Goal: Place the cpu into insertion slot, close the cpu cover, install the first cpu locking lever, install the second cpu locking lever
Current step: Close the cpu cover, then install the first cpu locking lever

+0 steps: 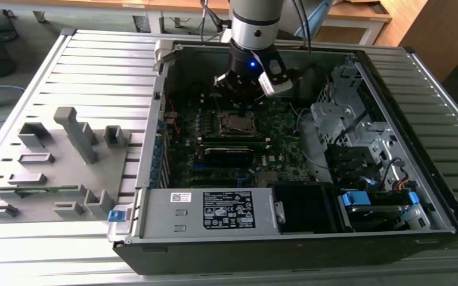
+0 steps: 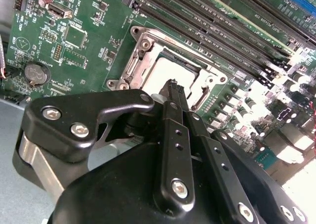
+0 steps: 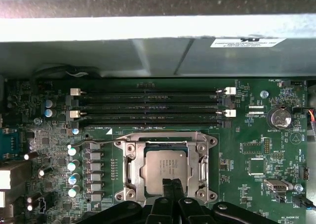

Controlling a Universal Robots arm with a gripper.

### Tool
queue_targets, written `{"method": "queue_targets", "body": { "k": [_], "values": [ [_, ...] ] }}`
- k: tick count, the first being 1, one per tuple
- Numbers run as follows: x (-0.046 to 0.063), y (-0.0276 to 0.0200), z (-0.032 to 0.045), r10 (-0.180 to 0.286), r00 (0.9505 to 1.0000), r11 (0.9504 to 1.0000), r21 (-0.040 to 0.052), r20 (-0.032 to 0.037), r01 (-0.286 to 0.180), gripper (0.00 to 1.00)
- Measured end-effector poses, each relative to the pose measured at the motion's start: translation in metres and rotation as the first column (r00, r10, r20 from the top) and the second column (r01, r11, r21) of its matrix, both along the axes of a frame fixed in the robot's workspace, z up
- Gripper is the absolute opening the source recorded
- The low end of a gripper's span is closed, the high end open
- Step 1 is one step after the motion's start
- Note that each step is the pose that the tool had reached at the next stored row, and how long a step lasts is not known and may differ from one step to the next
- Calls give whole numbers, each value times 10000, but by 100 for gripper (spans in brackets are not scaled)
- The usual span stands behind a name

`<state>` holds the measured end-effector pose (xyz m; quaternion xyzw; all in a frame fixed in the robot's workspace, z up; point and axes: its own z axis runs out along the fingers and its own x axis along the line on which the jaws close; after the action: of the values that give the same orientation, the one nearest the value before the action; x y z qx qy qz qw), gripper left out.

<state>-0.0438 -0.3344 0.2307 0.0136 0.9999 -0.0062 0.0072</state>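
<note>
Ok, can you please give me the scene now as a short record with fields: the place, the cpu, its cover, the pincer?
place: open computer case on a slatted table, green motherboard exposed
cpu: lies in the insertion slot, silver top up
cpu cover: down flat, the cpu shows through its window
pincer: shut, holds nothing visible, tips over the cpu's edge; contact cannot be told
locking: cannot be told
nearby: long memory slots beside the insertion slot
</note>
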Motion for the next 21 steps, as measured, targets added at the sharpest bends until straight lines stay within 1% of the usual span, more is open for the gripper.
{"method": "queue_targets", "body": {
  "k": [13, 21],
  "values": [
    [-28, 0, 0, -1, 10000, 10000, 0, 1, 1, 11],
    [-28, 0, 20, 0, 10000, 10000, 1, 1, 0, 11]
  ]
}}
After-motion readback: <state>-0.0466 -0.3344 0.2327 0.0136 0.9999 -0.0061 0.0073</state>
